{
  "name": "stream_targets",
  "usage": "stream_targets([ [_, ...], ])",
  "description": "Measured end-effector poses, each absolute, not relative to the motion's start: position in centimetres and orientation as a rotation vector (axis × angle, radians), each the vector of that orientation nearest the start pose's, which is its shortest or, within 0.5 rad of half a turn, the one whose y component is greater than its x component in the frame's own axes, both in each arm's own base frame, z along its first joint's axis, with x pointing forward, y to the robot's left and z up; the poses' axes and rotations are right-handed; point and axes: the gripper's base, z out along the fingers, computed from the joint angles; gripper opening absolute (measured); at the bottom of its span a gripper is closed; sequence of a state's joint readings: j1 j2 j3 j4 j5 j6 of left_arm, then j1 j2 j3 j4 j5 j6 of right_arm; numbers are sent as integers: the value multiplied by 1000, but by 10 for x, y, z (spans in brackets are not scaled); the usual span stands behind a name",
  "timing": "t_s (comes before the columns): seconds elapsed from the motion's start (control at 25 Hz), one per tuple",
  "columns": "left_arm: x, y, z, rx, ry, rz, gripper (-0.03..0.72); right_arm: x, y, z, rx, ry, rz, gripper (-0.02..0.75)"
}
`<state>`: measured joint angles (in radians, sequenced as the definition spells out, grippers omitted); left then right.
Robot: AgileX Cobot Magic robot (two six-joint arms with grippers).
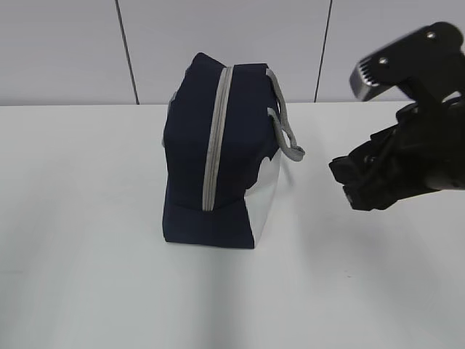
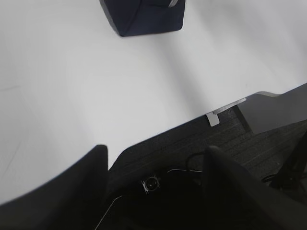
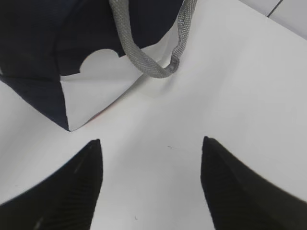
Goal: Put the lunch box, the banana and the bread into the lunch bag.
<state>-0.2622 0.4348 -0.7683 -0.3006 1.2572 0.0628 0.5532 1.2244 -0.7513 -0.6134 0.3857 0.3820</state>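
Note:
The navy lunch bag (image 1: 218,153) stands upright on the white table, its grey zipper (image 1: 215,142) closed along the near face, grey strap handles (image 1: 287,131) hanging to the right and a white side panel (image 1: 266,195). It also shows in the right wrist view (image 3: 48,43) and, at the top edge, in the left wrist view (image 2: 144,17). My right gripper (image 1: 349,182) hovers right of the bag, open and empty (image 3: 151,158). My left gripper (image 2: 153,163) is open and empty, back over the table's near edge. The lunch box, banana and bread are out of view.
The white table (image 1: 87,218) runs to a grey panelled wall behind. In the left wrist view the table's near edge (image 2: 211,112) gives way to dark flooring and the robot's base.

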Motion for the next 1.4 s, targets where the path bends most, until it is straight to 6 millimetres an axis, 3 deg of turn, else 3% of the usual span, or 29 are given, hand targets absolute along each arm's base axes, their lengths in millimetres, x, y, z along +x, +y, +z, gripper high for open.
stream_targets([
  [0.36,12,-30,337,414,2284,-479,434,158,99,313,-787,2128,228,477],
  [0.52,2,-27,338,416,2238,-475,434,128,84,328,-785,2107,276,477],
  [0.76,-8,-19,336,408,2194,-398,434,80,55,332,-800,2105,288,477],
  [1.04,-7,-16,314,404,2243,-354,434,41,31,303,-729,2213,314,477],
  [1.28,0,-16,285,405,2338,-325,434,30,20,279,-699,2255,266,477],
  [1.4,1,-16,284,403,2337,-322,434,30,19,269,-709,2300,248,479],
])
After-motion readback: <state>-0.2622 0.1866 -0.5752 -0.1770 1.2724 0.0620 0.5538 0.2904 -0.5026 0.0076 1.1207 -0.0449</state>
